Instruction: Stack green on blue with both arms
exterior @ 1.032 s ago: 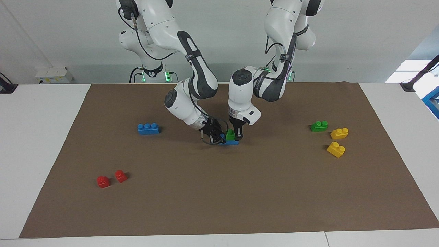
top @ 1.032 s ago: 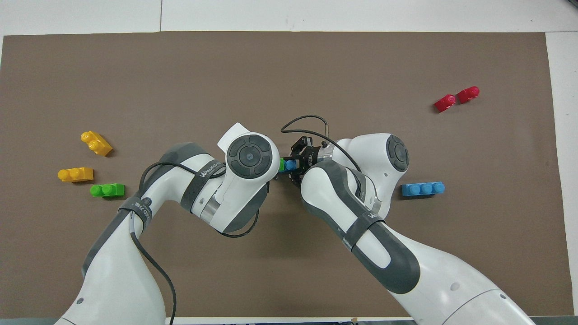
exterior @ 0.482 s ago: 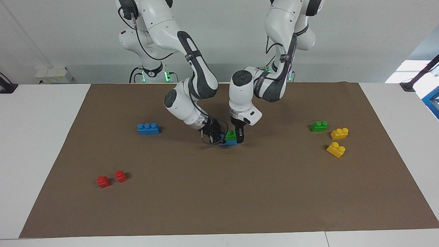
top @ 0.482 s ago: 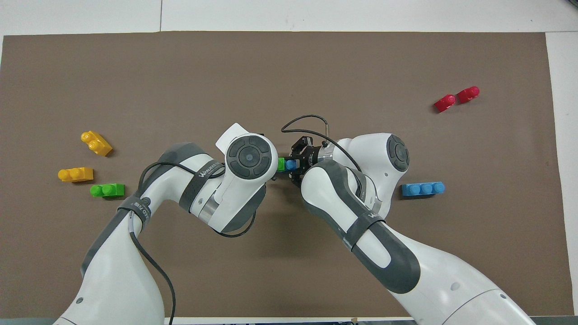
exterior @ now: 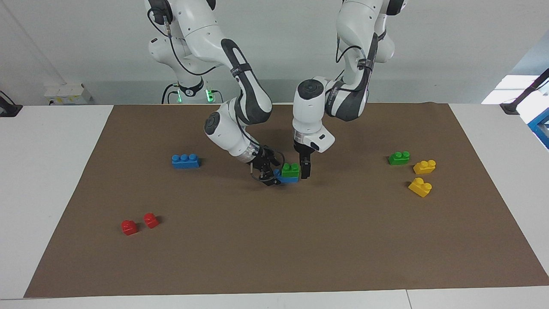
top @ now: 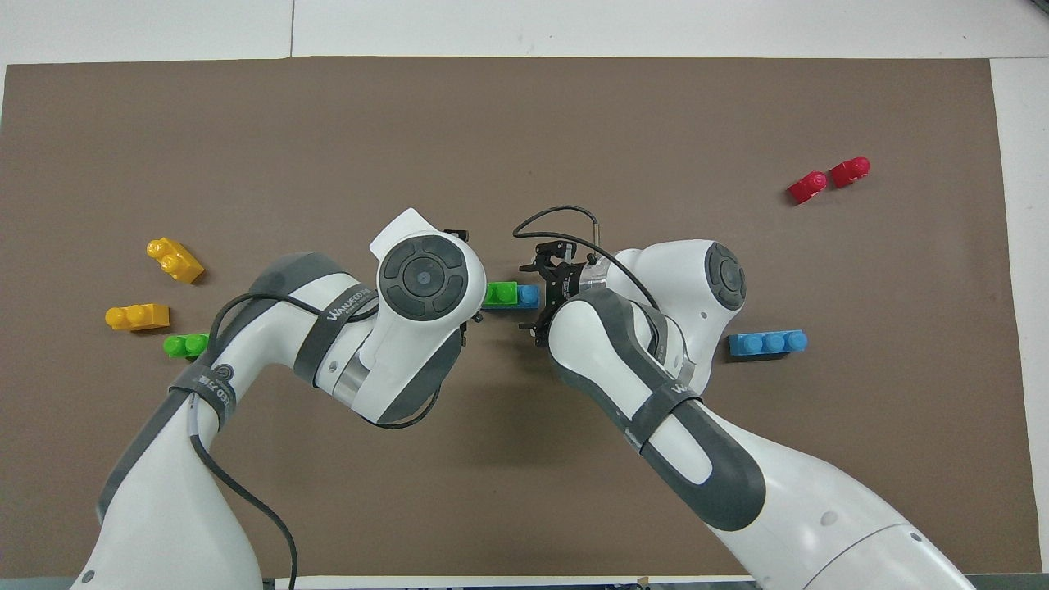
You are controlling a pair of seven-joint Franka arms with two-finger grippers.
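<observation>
While green brick (exterior: 291,169) caps blue brick (exterior: 286,178) | both end effectors spread, flanking.

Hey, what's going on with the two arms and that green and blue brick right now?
Green brick sits on blue brick, mid-mat. Left end effector beside the stack. Right end effector open at blue brick's end. Nothing in the way.

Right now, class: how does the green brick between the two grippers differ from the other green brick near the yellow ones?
1. The stacked green brick sits on a blue brick; the loose green brick lies directly on the brown mat.
2. The stacked one is mid-table, flanked by the left gripper and right gripper; the loose one lies toward the left arm's end, beside the yellow bricks.

Both look alike: green, with two studs.
</observation>
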